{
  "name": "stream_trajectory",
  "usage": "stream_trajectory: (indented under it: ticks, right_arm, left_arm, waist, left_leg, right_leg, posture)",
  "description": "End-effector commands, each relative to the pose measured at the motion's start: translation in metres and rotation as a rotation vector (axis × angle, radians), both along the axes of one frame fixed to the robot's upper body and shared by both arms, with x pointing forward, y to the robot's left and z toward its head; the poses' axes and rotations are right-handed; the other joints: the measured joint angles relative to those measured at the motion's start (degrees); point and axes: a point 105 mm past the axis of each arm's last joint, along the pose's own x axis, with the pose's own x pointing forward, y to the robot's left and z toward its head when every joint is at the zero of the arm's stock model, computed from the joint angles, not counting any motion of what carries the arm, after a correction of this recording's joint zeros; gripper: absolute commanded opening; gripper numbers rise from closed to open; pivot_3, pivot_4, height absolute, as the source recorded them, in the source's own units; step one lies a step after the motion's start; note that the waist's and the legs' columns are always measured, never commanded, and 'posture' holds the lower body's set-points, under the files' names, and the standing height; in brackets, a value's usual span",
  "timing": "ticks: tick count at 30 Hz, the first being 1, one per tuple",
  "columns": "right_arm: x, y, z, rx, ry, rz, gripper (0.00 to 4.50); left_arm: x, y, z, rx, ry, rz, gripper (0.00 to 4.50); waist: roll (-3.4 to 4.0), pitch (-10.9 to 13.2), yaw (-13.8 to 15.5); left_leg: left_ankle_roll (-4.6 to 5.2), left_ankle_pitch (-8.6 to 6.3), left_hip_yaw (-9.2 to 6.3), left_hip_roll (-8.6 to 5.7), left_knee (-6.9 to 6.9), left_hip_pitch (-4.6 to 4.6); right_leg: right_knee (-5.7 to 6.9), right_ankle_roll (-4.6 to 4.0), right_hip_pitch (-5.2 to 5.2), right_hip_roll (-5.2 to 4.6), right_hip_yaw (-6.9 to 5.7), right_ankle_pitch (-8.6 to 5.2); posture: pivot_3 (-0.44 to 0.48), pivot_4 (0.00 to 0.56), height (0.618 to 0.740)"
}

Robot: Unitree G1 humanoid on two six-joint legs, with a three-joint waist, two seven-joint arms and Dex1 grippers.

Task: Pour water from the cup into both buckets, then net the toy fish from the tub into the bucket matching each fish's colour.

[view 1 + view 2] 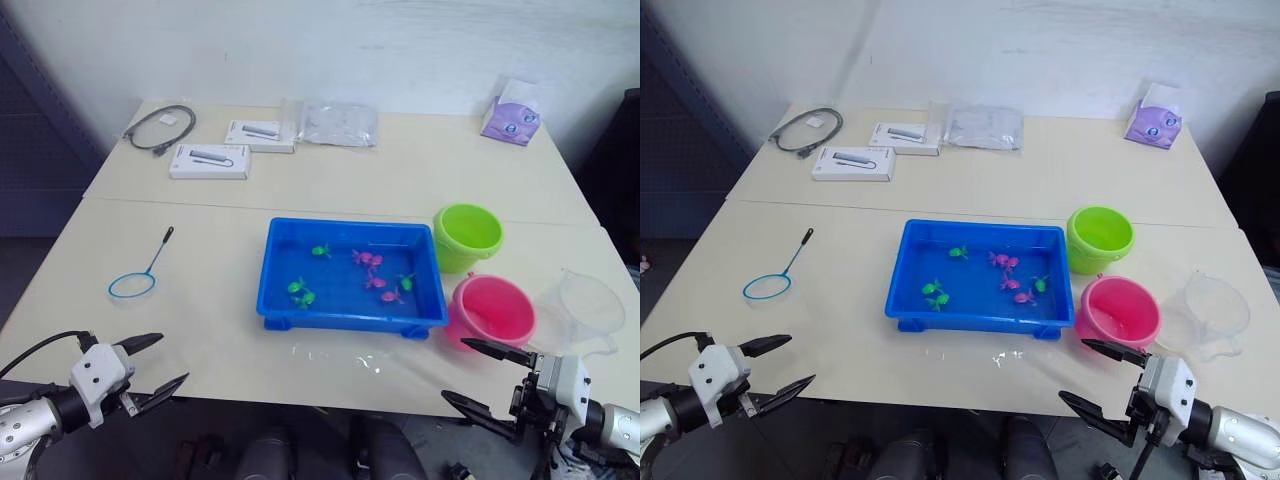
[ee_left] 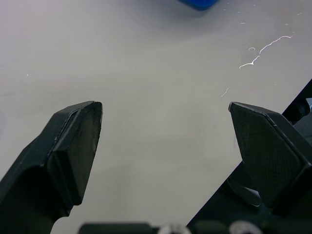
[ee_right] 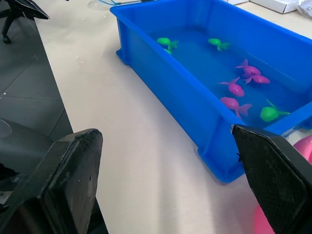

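Now I see both my grippers, left gripper and right gripper, spread wide and empty at the bench's near edge, while the tub with the toy fish sits mid-bench, the net toward its left edge, the buckets and cup toward its right edge.
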Motion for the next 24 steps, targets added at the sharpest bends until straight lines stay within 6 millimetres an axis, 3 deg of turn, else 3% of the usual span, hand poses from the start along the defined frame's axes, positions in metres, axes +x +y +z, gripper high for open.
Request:
stream_trajectory:
  ticks: [1,4,7,10,12,16,21,24]
  right_arm:
    - [-0.001,0.001,0.005,0.046,-0.018,-0.033,4.5]
    - [-0.007,-0.012,0.01,0.117,-0.028,-0.169,4.5]
    - [-0.017,-0.025,0.015,0.132,-0.053,-0.266,4.5]
    - [-0.032,-0.052,0.019,0.153,-0.107,-0.496,4.5]
    - [-0.043,-0.067,0.016,0.157,-0.116,-0.632,4.5]
    - [-0.067,-0.102,-0.01,0.112,-0.002,-1.022,4.5]
    - [-0.069,-0.116,-0.01,0.197,-0.049,-1.229,4.5]
    - [-0.053,-0.129,-0.014,0.227,-0.076,-1.329,4.5]
  left_arm:
    - [0.003,-0.016,0.014,-0.046,0.004,-0.075,4.46]
    - [0.008,-0.056,0.037,-0.161,0.027,-0.266,4.46]
    - [0.013,-0.076,0.048,-0.213,0.029,-0.336,4.46]
    - [0.025,-0.098,0.061,-0.243,0.013,-0.44,4.46]
    - [0.031,-0.108,0.069,-0.265,0.003,-0.483,4.46]
    - [0.039,-0.128,0.076,-0.264,0.001,-0.589,4.46]
    - [0.049,-0.144,0.087,-0.281,-0.017,-0.663,4.46]
    - [0.056,-0.156,0.093,-0.306,-0.04,-0.692,4.46]
  waist:
    - [-0.01,0.0,0.02]
    - [0.01,-0.01,0.95]
    - [0.26,-0.13,1.21]
    - [0.31,-0.15,1.33]
    - [0.3,-0.16,1.26]
    - [0.42,-0.24,1.19]
    - [0.51,-0.28,-0.38]
    - [0.52,-0.29,-0.94]
  left_leg:
    - [0.0,0.0,0.0,0.0,0.0,0.0]
    - [-0.08,0.08,-0.13,0.0,0.0,-0.03]
    - [-0.36,0.27,-0.13,-0.04,0.0,-0.05]
    - [-0.37,0.28,-0.13,-0.03,-0.05,-0.01]
    - [-0.38,0.3,-0.15,-0.02,-0.07,0.0]
    - [-0.33,0.31,-0.16,-0.02,-0.11,0.02]
    - [-0.36,0.31,-0.17,-0.01,-0.15,0.01]
    - [-0.35,0.35,-0.16,-0.01,-0.15,0.02]
  right_leg:
    - [0.0,0.0,0.0,0.0,0.0,0.0]
    - [0.04,-0.01,0.03,-0.02,-0.11,-0.01]
    - [0.02,-0.03,0.07,-0.1,-0.07,-0.01]
    - [0.05,-0.02,0.09,-0.05,-0.08,-0.01]
    - [0.07,-0.02,0.09,-0.02,-0.11,-0.01]
    - [0.2,-0.02,0.06,-0.01,-0.08,-0.01]
    - [0.23,-0.05,0.01,-0.02,0.0,-0.02]
    - [0.3,-0.05,-0.04,-0.01,0.01,-0.03]
  posture:
    - [0.0,0.15,0.739]
    - [0.0,0.15,0.739]
    - [0.0,0.15,0.739]
    - [0.0,0.15,0.739]
    - [0.0,0.15,0.739]
    - [0.0,0.15,0.739]
    - [0.0,0.15,0.739]
    - [0.0,0.15,0.739]
